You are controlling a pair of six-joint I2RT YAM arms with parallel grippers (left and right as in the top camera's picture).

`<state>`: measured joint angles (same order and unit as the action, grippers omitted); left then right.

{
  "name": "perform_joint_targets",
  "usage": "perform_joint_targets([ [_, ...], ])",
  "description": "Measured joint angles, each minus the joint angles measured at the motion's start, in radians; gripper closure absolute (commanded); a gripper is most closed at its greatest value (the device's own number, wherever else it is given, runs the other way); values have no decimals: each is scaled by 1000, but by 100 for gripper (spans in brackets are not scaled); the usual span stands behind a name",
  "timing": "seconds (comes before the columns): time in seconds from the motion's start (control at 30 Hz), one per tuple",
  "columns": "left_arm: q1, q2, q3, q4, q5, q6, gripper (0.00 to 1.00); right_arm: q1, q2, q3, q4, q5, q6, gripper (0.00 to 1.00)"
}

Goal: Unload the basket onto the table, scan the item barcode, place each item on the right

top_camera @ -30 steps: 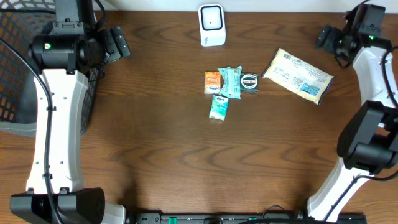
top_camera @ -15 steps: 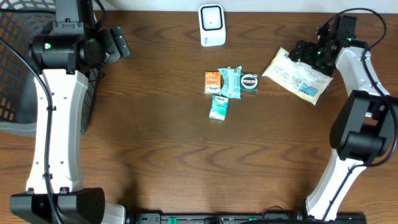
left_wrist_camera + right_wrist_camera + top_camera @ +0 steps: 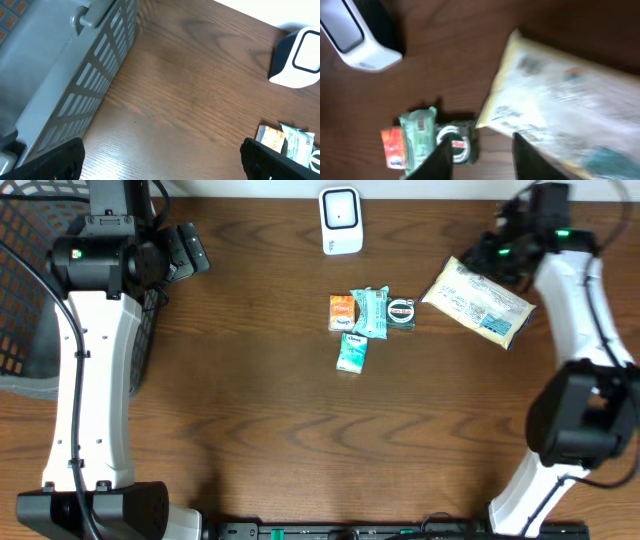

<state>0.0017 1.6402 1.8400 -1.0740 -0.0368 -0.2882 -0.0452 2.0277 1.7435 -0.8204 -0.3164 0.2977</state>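
Note:
The white barcode scanner (image 3: pixel 340 220) stands at the table's back middle, also seen in the left wrist view (image 3: pixel 300 57) and the right wrist view (image 3: pixel 355 35). A large pale yellow bag (image 3: pixel 480 300) lies to its right. My right gripper (image 3: pixel 497 248) hovers over the bag's upper edge. The blurred right wrist view shows its jaws (image 3: pixel 482 160) narrowed, with part of the dark round-labelled pack and a little bare table between them and the bag (image 3: pixel 570 105) just beside. My left gripper (image 3: pixel 190 250) stays wide open at the far left, holding nothing (image 3: pixel 162 165).
A cluster of small items lies mid-table: an orange packet (image 3: pixel 342 312), a green pack (image 3: pixel 370 311), a dark round-labelled pack (image 3: pixel 401 313) and a teal packet (image 3: pixel 352 352). A mesh basket (image 3: pixel 30 280) sits at the left edge, close to the left gripper (image 3: pixel 75 75).
My right arm has swung in from the far right edge to above the yellow bag, and its jaws have narrowed from wide open. The left arm has not moved.

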Motion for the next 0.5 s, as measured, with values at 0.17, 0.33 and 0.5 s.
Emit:
perform_joint_targets([
  [0.17, 0, 0, 0, 0, 0, 0, 2, 81, 80, -80, -47, 76, 118, 94],
  [0.33, 0, 0, 0, 0, 0, 0, 2, 69, 109, -154, -133, 195, 174, 93],
  [0.5, 0, 0, 0, 0, 0, 0, 2, 26, 109, -174, -79, 334, 192, 81],
])
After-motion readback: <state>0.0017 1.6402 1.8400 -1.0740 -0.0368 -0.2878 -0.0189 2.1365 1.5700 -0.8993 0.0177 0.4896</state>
